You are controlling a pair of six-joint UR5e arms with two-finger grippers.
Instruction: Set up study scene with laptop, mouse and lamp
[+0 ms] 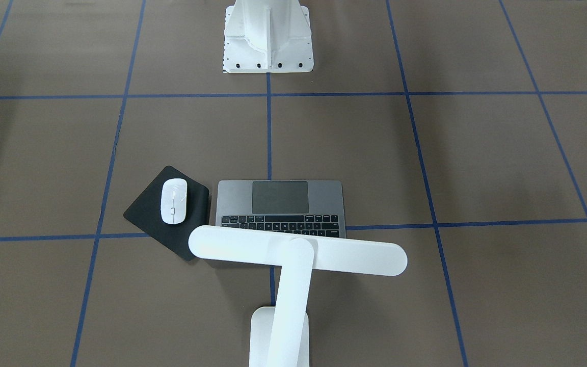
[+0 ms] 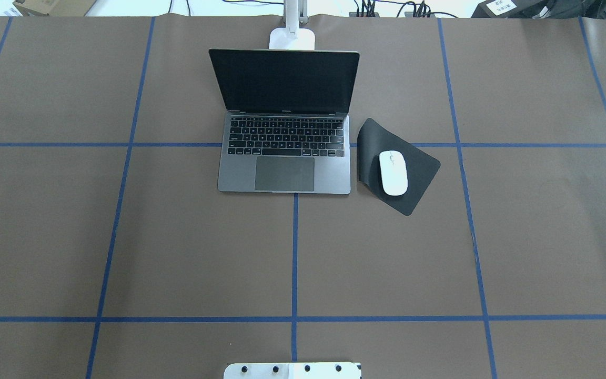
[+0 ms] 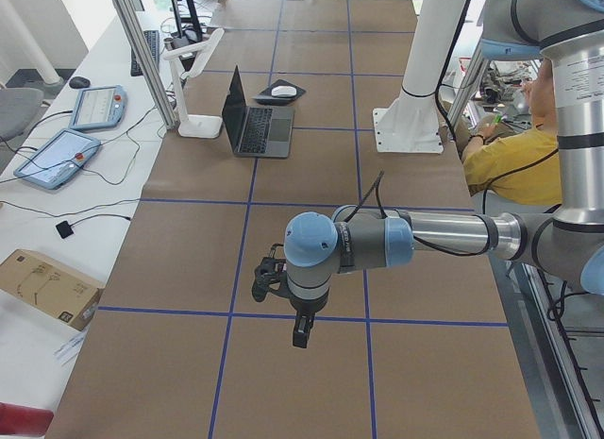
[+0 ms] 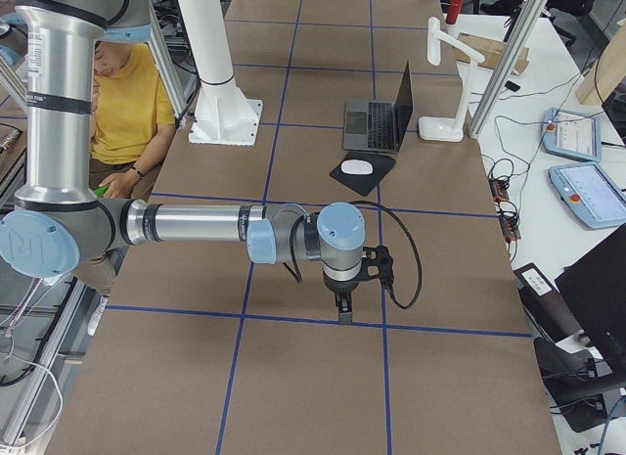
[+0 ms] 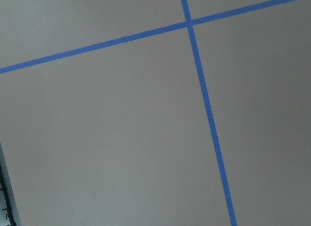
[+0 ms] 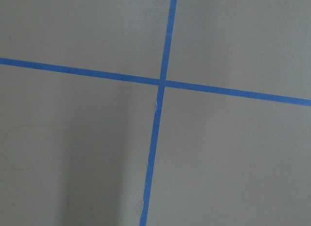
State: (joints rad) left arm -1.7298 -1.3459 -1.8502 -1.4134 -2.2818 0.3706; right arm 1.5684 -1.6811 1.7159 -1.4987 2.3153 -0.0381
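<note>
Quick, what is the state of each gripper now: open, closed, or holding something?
Left gripper: cannot be told; it shows only in a side view.
Right gripper: cannot be told; it shows only in a side view.

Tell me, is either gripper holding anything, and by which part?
Nothing held: laptop, mouse and lamp rest untouched, far from the left gripper and right gripper.

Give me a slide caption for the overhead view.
Open laptop, white mouse on a black pad beside it, lamp base behind the screen.
</note>
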